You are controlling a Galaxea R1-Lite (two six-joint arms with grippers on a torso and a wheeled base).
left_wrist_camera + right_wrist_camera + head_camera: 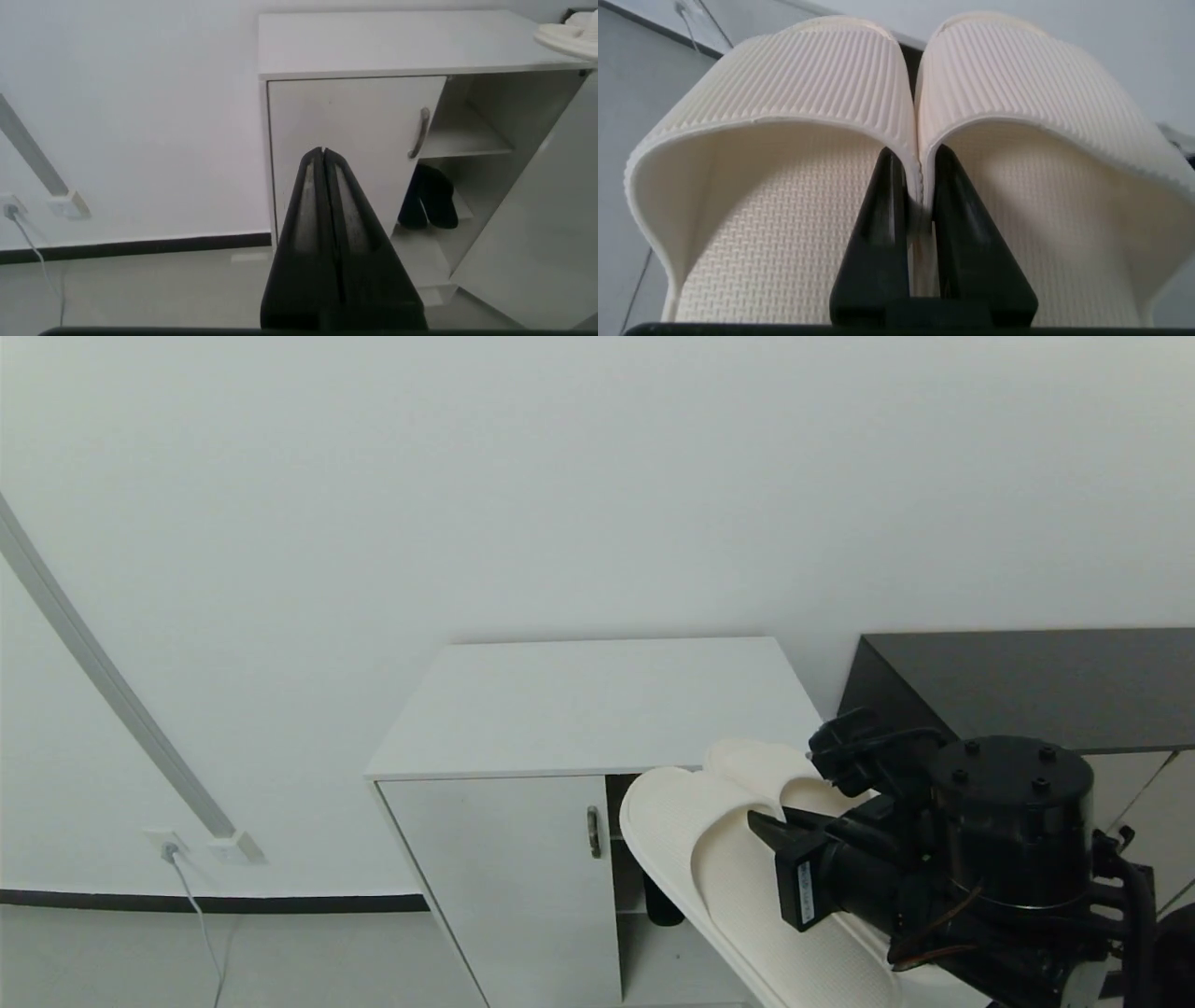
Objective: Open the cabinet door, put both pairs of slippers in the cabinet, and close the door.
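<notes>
- Grip: right gripper point(915, 163) pinches the adjoining inner walls of the pair of slippers point(785, 131) between nearly shut fingers; keep the pinch firm.
- Target: cabinet point(579, 709) opening lies ahead of and below this gripper, with the closed door leaf point(504, 877) to its left.
- Approach: enter toes first, avoiding the dark shoes point(430, 196) low inside; the depth of the upper shelf point(467, 140) is hard to judge.
- Left gripper point(323, 154): fingers pressed together, holding nothing, facing the cabinet from well back.

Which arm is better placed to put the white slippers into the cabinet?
Right. The right claw is shut on the white slippers, held up by the open side of the cabinet. The left claw is shut and empty, farther back.
</notes>
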